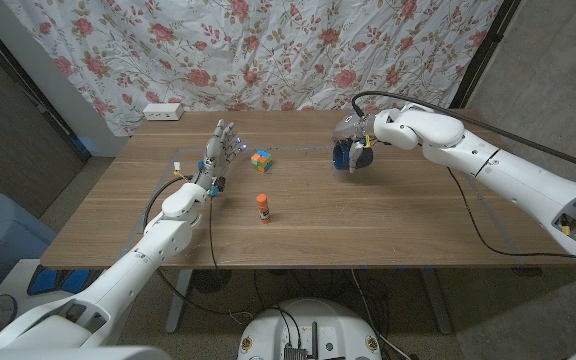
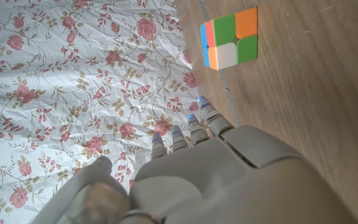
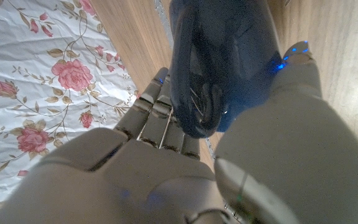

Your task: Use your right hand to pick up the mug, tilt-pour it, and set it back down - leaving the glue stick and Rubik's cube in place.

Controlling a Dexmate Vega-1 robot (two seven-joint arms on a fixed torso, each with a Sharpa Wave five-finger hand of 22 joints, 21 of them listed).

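Broadly, the biggest thing here is the wooden surface (image 1: 388,225), backed at twelve o'clock by a flowered curtain (image 1: 298,50), with a white power strip (image 1: 162,111) lying at its far edge towards eleven o'clock. The right arm (image 1: 498,170) reaches in from four o'clock and ends at the right hand (image 1: 360,140), which sits towards one o'clock of the surface's middle and is wrapped around the dark blue mug (image 1: 352,155); in the right wrist view the fingers (image 3: 160,118) curl along one side of the mug (image 3: 222,62) and the thumb (image 3: 291,93) presses the other, so the hand has a closed hold on it. Whether the mug's base touches the wood or is just clear of it I cannot tell. The left arm (image 1: 128,270) comes in from seven o'clock, and the left hand (image 1: 215,160) stands near ten o'clock with its fingers spread and straight, holding nothing. Just beside it towards the centre is the Rubik's cube (image 1: 260,159), also seen in the left wrist view (image 2: 229,37), and nearer the middle, towards six o'clock from the cube, the small glue stick (image 1: 263,208) stands upright. Both are well apart from the mug. The step in hand looks like the pour, with the mug tipped. The next move calls for turning the mug upright, then returning it to the same patch, keeping the arm away from cube and stick.
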